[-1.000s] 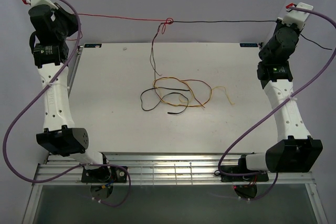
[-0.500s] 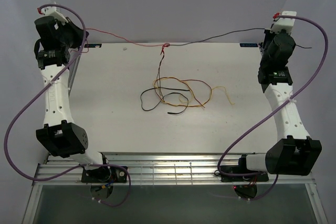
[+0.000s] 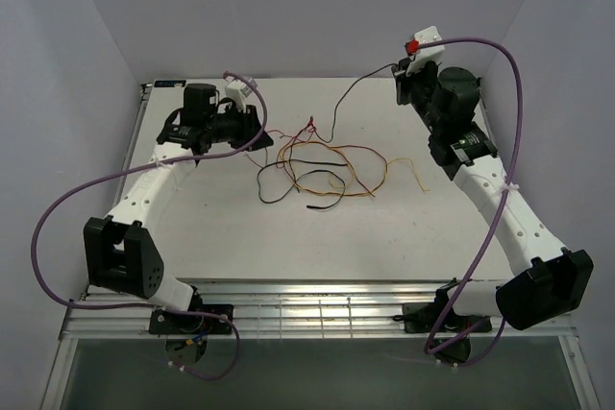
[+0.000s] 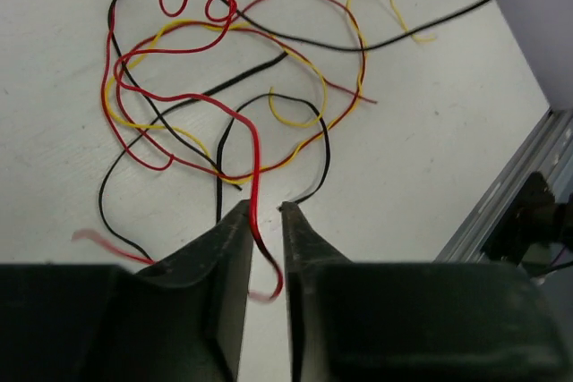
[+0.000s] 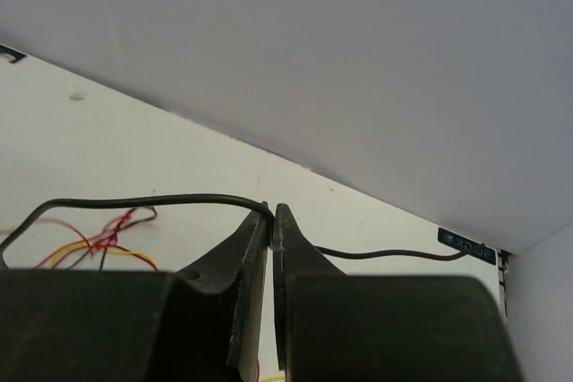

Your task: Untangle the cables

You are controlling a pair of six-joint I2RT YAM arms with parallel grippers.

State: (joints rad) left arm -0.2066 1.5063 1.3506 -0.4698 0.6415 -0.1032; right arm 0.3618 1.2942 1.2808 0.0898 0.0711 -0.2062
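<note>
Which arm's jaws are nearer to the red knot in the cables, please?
Left. The left arm has its jaws just left of the red knot; the right arm holds its jaws farther off, back right of it, on the black cable.

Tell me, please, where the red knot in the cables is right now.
In the top view, the red knot is at the far middle of the table, just beyond the yellow cable loops.
</note>
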